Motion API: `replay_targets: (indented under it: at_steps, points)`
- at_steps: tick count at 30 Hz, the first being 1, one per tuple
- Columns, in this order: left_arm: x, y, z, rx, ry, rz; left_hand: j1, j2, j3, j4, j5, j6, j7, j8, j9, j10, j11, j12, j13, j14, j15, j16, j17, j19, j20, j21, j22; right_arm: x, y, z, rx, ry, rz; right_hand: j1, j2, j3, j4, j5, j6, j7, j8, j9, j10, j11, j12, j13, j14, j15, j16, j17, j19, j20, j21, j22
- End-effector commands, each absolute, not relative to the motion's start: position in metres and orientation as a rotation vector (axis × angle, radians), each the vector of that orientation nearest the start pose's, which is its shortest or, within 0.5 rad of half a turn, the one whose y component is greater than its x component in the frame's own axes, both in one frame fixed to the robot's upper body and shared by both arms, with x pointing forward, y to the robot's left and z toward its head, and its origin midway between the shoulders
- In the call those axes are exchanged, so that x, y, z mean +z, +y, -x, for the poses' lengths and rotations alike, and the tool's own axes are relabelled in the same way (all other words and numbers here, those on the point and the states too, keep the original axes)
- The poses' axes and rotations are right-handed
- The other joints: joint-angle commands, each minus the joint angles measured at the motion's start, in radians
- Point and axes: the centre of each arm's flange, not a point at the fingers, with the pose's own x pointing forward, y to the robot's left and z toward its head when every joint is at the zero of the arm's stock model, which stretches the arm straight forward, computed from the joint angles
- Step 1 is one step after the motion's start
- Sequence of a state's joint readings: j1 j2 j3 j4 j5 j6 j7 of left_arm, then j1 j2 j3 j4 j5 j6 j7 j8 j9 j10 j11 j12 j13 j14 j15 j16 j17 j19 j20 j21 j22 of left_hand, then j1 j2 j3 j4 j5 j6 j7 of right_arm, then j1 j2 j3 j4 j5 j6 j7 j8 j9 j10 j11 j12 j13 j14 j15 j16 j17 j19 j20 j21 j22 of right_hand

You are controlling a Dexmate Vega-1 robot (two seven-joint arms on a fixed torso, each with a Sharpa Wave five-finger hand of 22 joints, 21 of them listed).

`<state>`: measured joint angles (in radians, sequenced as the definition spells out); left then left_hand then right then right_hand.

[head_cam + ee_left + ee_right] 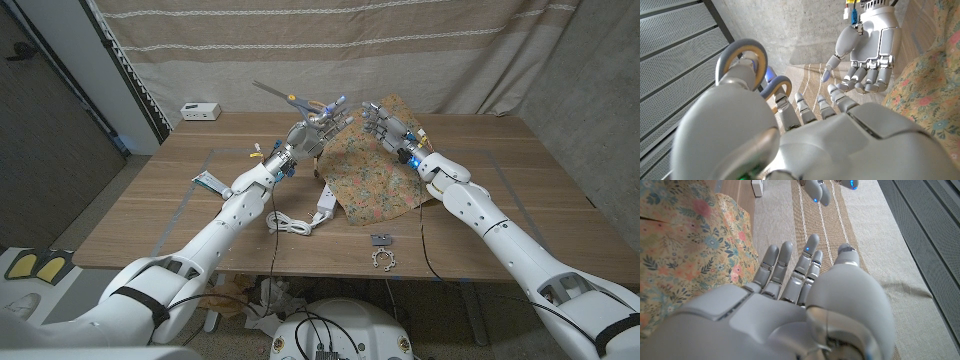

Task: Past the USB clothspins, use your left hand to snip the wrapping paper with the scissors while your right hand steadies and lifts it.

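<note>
The left hand (318, 122) is gripping the scissors (284, 97), blades pointing away from the wrapping paper (378, 172). The right hand (385, 124) is hovering nearer its far edge, fingers spread, holding nothing.

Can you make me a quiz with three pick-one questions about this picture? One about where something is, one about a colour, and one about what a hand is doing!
1. Where is the small white box?
A. at the far left corner of the table
B. on the wrapping paper
C. in the right hand

2. What does the wrapping paper look like?
A. plain red
B. tan with little flowers
C. blue stripes

3. What is the left hand doing?
A. lying on the table
B. holding the scissors up in the air
C. holding a cup

Answers: 1 A, the box sits by the far left corner. 2 B, flowers cover the tan sheet. 3 B, its fingers are in the scissors' loops, blades raised.
</note>
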<state>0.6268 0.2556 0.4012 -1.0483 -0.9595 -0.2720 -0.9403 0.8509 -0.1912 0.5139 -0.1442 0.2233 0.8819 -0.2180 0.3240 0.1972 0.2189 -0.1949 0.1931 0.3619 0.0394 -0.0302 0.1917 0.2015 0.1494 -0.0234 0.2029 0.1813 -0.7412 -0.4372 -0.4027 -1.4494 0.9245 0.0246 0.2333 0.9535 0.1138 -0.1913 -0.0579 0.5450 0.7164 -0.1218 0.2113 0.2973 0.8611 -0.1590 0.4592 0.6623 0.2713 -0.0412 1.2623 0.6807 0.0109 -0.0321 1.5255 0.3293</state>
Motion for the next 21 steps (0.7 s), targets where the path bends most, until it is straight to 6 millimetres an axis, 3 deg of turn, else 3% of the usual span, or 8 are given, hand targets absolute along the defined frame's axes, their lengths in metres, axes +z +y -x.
replay_targets:
  at_steps: [1, 4, 8, 12, 15, 16, 21]
  points:
    - [0.023, 0.1537, -0.634, -1.016, -0.782, 0.206, -0.022, 0.006, -0.049, -0.004, 0.021, 0.042, 0.006, 0.005, 0.008, 0.068, -0.02, 0.04, 0.0, 0.029, -0.148, 0.017, 0.001, -0.003, -0.008, -0.001, 0.003, 0.0408, -0.1881, -0.6366, 0.622, -0.525, -0.275, 0.013, 0.004, -0.003, -0.009, 0.005, 0.007, -0.001, 0.001, 0.003, 0.005, -0.003, 0.006, -0.001, 0.01, -0.172, 0.004, 0.0, -0.002, -0.103, 0.003, 0.001]
    - [0.023, 0.1538, -0.6328, -1.006, -0.789, 0.21, 0.002, 0.029, -0.063, -0.009, 0.037, 0.097, 0.041, 0.014, 0.003, 0.157, -0.024, 0.081, 0.02, 0.07, -0.178, 0.034, 0.011, -0.002, -0.021, 0.001, 0.003, 0.0407, -0.1879, -0.6365, 0.622, -0.531, -0.268, 0.015, 0.004, -0.002, -0.01, 0.005, 0.006, -0.002, 0.0, 0.002, 0.004, -0.003, 0.006, -0.002, 0.01, -0.173, 0.005, -0.001, -0.001, -0.103, 0.004, 0.0]
    - [0.0229, 0.154, -0.6325, -0.994, -0.788, 0.21, 0.031, 0.056, -0.057, -0.004, 0.049, 0.128, 0.034, 0.009, -0.001, 0.233, -0.024, 0.137, 0.07, 0.146, -0.18, 0.069, 0.039, 0.004, -0.031, 0.004, 0.003, 0.0407, -0.1879, -0.6365, 0.622, -0.526, -0.274, 0.017, 0.004, -0.002, -0.011, 0.006, 0.007, -0.001, 0.0, 0.003, 0.004, -0.004, 0.008, -0.002, 0.009, -0.172, 0.005, -0.002, -0.002, -0.104, 0.004, -0.001]
    - [0.0216, 0.1537, -0.6331, -0.992, -0.782, 0.225, 0.038, 0.064, -0.055, -0.001, 0.052, 0.129, 0.028, 0.003, -0.002, 0.24, -0.023, 0.155, 0.092, 0.157, -0.183, 0.075, 0.053, 0.008, -0.029, 0.005, 0.004, 0.0407, -0.1881, -0.6366, 0.622, -0.529, -0.271, 0.018, 0.004, -0.002, -0.012, 0.006, 0.006, -0.002, 0.0, 0.003, 0.003, -0.004, 0.009, -0.002, 0.009, -0.172, 0.006, -0.003, -0.002, -0.104, 0.005, -0.002]
    - [0.0218, 0.1538, -0.6328, -0.991, -0.785, 0.216, 0.056, 0.086, -0.053, 0.006, 0.056, 0.139, 0.036, -0.016, -0.005, 0.293, -0.023, 0.259, 0.208, 0.197, -0.182, 0.104, 0.123, 0.01, -0.03, 0.005, 0.004, 0.0406, -0.1884, -0.6364, 0.62, -0.529, -0.273, 0.019, 0.004, -0.003, -0.013, 0.005, 0.007, -0.003, 0.0, 0.003, 0.001, -0.006, 0.01, -0.002, 0.009, -0.172, 0.007, -0.004, -0.003, -0.104, 0.005, -0.003]
    - [0.0218, 0.1538, -0.6326, -0.986, -0.784, 0.222, 0.066, 0.077, -0.056, 0.001, 0.055, 0.142, 0.027, -0.023, -0.005, 0.276, -0.022, 0.28, 0.247, 0.203, -0.182, 0.109, 0.146, 0.012, -0.029, 0.006, 0.004, 0.0406, -0.1886, -0.6363, 0.621, -0.53, -0.273, 0.019, 0.004, -0.003, -0.013, 0.005, 0.007, -0.001, -0.001, 0.003, 0.002, -0.005, 0.01, -0.003, 0.009, -0.172, 0.007, -0.004, -0.004, -0.104, 0.005, -0.004]
    - [0.0218, 0.1534, -0.6331, -0.984, -0.781, 0.227, 0.083, 0.087, -0.063, 0.006, 0.052, 0.16, 0.037, -0.039, -0.002, 0.281, -0.02, 0.397, 0.408, 0.244, -0.184, 0.143, 0.237, 0.031, -0.025, 0.011, 0.007, 0.0405, -0.1899, -0.6355, 0.616, -0.536, -0.269, 0.018, 0.004, -0.004, -0.013, 0.005, 0.006, -0.002, -0.001, 0.003, 0.001, -0.005, 0.012, -0.002, 0.009, -0.171, 0.009, -0.005, -0.003, -0.104, 0.006, -0.005]
